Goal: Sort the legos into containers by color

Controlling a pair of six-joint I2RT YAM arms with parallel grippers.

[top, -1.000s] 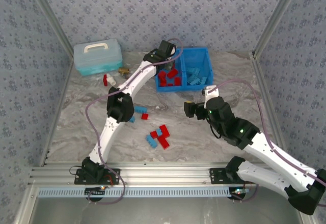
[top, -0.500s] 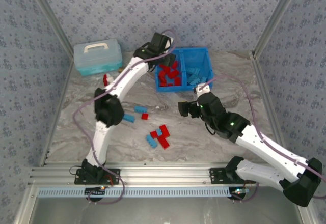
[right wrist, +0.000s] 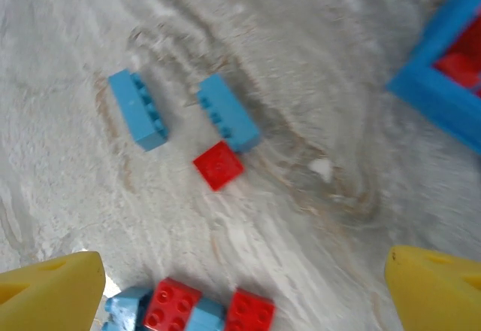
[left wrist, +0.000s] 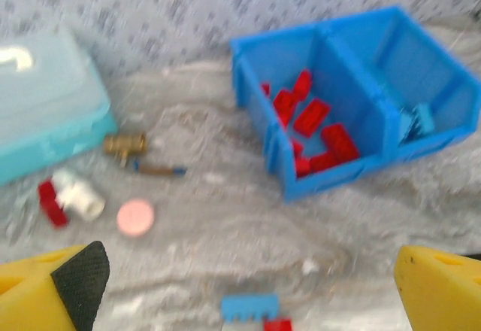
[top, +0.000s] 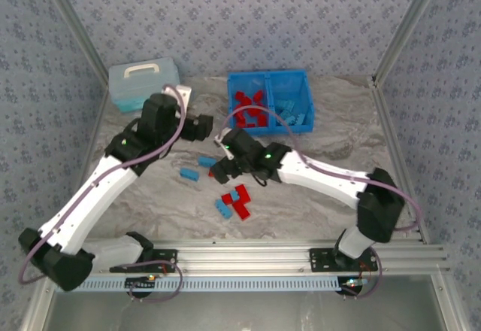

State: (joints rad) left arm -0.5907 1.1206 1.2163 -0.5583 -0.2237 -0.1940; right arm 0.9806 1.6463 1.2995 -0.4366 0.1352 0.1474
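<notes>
Both jaws gape empty; left pulled back from the bin [top: 285,128], right now above loose legos [top: 234,199].

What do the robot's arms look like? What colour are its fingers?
The left arm and right arm are white with chunky black joints, each trailing a thin purple cable. A green light glows on the right one. The fingers are yellow; one has a black pad.

Open table [top: 294,218] beside scattered legos [top: 241,209]
</notes>
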